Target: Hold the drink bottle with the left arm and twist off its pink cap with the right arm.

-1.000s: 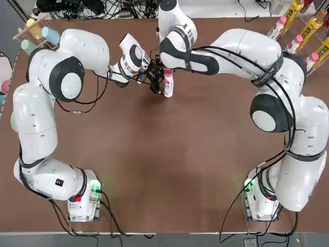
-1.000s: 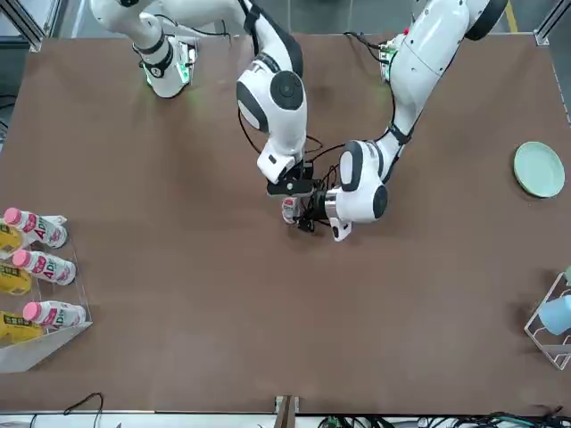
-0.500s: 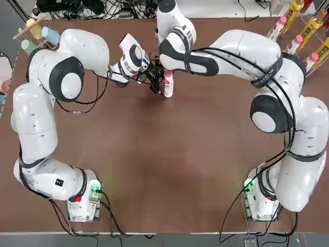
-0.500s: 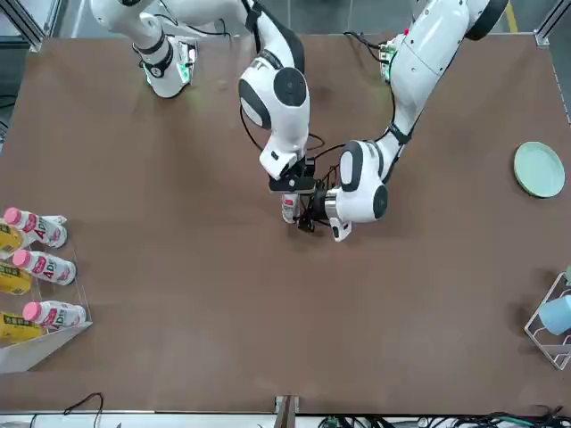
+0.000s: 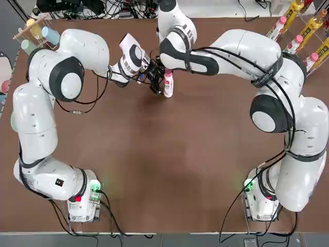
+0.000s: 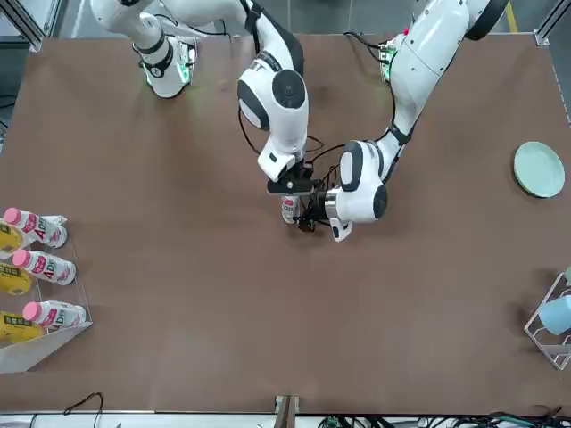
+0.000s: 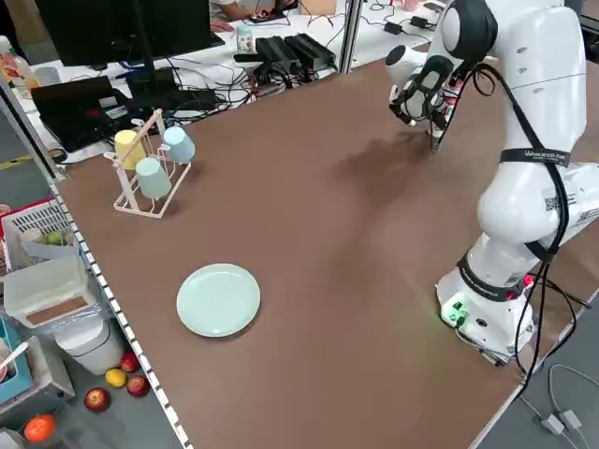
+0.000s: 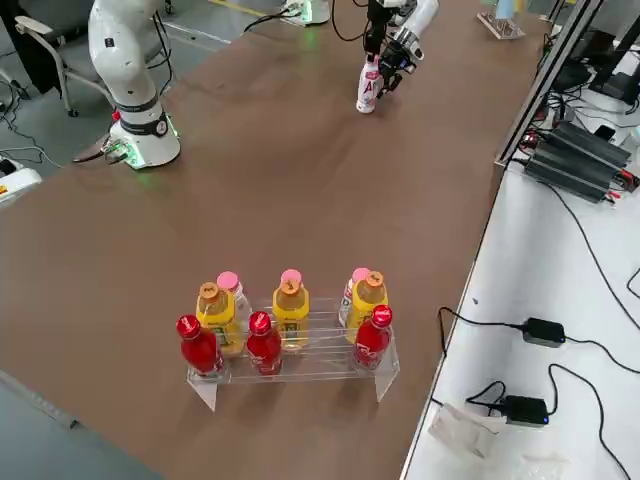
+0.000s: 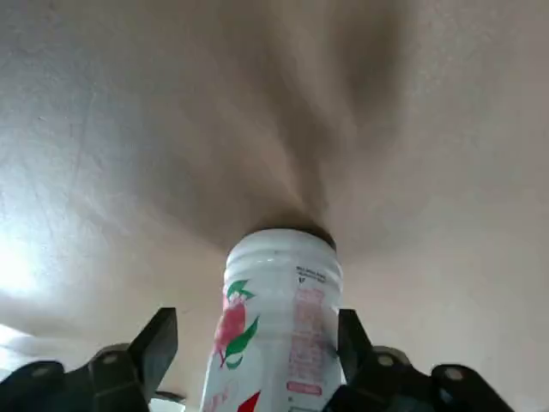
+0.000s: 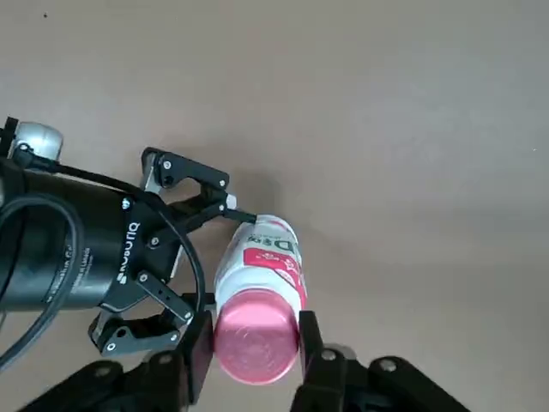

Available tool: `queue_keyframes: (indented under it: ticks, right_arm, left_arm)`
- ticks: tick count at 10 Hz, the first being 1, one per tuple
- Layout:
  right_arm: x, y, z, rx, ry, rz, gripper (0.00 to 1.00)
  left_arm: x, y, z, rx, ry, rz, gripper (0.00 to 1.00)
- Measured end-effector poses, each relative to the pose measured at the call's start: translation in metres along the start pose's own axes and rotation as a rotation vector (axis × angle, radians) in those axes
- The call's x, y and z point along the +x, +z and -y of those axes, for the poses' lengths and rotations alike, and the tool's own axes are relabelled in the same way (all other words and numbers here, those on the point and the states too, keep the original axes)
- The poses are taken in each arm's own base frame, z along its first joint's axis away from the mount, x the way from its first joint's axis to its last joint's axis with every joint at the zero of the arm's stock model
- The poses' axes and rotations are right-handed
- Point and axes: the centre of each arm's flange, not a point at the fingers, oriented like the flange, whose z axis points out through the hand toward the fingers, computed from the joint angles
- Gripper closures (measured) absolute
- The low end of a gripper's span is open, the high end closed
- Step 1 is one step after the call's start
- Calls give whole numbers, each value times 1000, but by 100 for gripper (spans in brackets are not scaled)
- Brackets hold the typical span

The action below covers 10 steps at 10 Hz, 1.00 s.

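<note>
Two white arms converging at the table's [image 5: 164, 170] far middle. Left gripper [image 10: 193, 257] pinching the drink bottle [image 8: 368, 86] at mid-body — bottle upright on the tabletop, fingers [image 9: 154, 348] pressed to either side of the label. Right gripper [image 10: 249, 348] lowered from above, clamped around the pink cap [image 10: 256, 337]. Step in hand: apparently the twist itself; next, rotation about the neck axis with the body kept from turning. Clear rack [image 8: 300, 362] near the right edge: red, yellow and pink-capped bottles. Wire stand [image 7: 140, 173] — three inverted cups.
</note>
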Motion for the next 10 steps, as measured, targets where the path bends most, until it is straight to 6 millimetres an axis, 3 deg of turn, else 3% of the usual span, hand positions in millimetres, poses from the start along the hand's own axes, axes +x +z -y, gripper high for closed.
queue_keyframes:
  ticks: [5,10]
  right_arm:
    - [0,0,0,-1,-10,-3,55]
    - [-3,-1,4,-2,-138,-7,55]
  left_arm:
    - [0,0,0,0,0,0,17]
    - [0,0,0,0,0,0,18]
